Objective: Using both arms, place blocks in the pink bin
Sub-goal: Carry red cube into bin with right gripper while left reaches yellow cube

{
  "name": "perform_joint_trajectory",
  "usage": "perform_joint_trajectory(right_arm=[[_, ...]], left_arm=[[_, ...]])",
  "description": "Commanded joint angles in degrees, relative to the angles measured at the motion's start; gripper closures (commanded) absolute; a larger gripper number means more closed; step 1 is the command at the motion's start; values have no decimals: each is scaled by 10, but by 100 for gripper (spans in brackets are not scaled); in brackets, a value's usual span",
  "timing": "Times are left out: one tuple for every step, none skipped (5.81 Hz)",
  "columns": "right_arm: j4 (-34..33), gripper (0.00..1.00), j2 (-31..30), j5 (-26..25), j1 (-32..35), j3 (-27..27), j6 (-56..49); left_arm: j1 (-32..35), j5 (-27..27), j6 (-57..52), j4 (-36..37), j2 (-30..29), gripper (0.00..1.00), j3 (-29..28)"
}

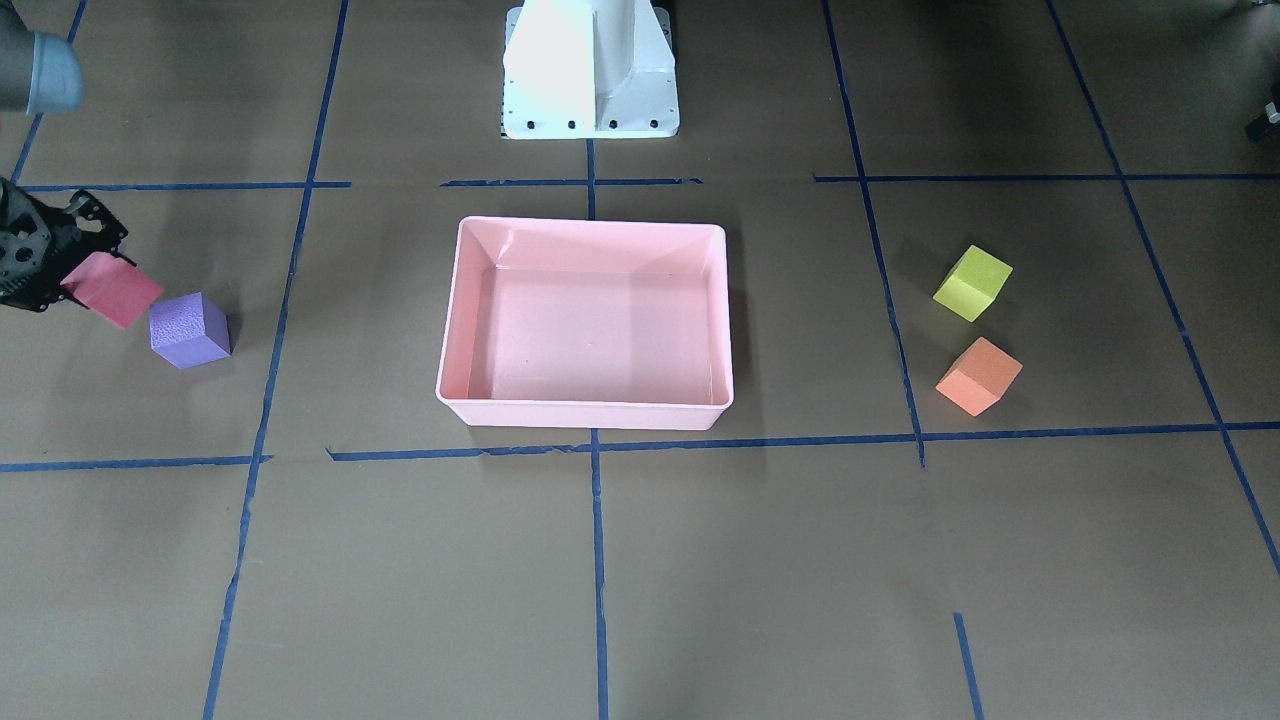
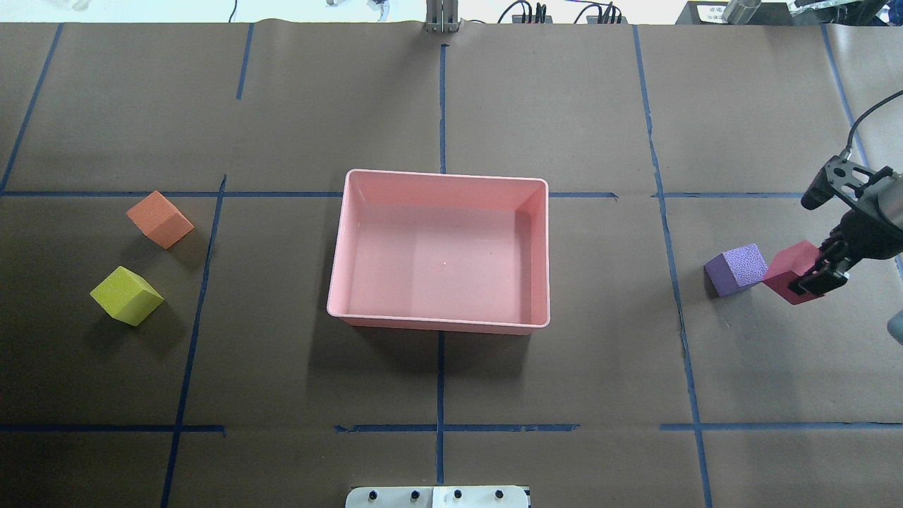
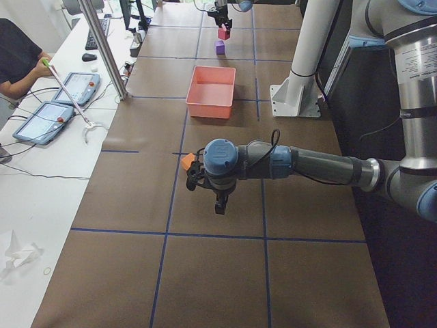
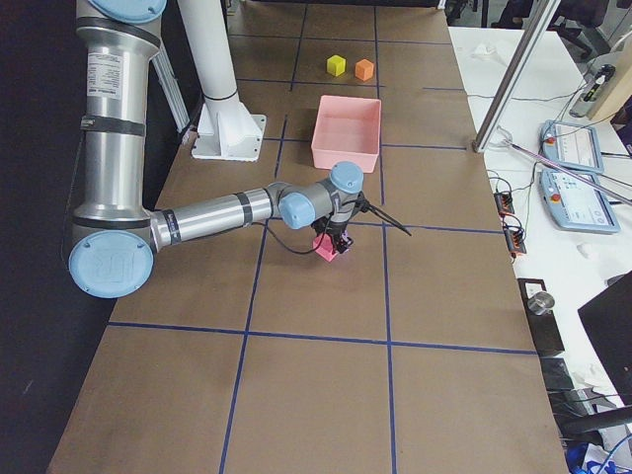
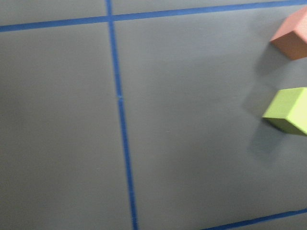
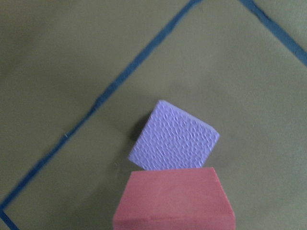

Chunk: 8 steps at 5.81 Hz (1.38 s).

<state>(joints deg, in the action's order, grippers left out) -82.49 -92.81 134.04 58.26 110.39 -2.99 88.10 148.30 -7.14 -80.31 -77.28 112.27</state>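
Observation:
My right gripper [image 2: 811, 281] is shut on the red-pink block [image 2: 790, 271] and holds it tilted, well off the table. The block's corner overlaps the purple block [image 2: 736, 269] in the overhead view. The right wrist view shows the red-pink block [image 6: 175, 201] in front of the purple block [image 6: 175, 136]. The pink bin [image 2: 437, 323] sits at the table's middle with nothing in it. The yellow-green block [image 2: 127, 296] and the orange block [image 2: 160, 219] lie on the left side. My left gripper [image 3: 218, 201] hangs above the table near the orange block; I cannot tell whether it is open.
The white pedestal base [image 1: 590, 70] stands behind the bin. Blue tape lines [image 2: 441, 339] cross the brown table cover. An operator [image 3: 17, 55] with tablets sits at the side table in the exterior left view.

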Motion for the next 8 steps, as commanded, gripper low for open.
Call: perform_joint_trajectory(right_arm=[[-35,98,91,10,-37,40,243],[-35,97,167,-3,-91,37,387],[-36,97,226,-51,-144,35,501],[-36,97,280,-100,-195,25,628],[-36,96,323,-167,-243,0,725],[-36,94,362,-214,-274,-35,796],[-36,88,396,-241,-292,-82,847],[-35,70,413,-258,-304,-114,875]], left_arm=[[-84,5,143,-45,-36,0,-3],[-129,2,204,-89,-54,0,-19],[-156,-13,208,-133,-66,0,-27],[-222,-120,207,-172,-103,0,-28],[-257,-161,206,-213,-108,0,-28],[-266,-162,203,-238,-108,0,-29],[-301,-164,203,-254,-110,0,-34],[-324,-207,203,-269,-113,0,-37]])
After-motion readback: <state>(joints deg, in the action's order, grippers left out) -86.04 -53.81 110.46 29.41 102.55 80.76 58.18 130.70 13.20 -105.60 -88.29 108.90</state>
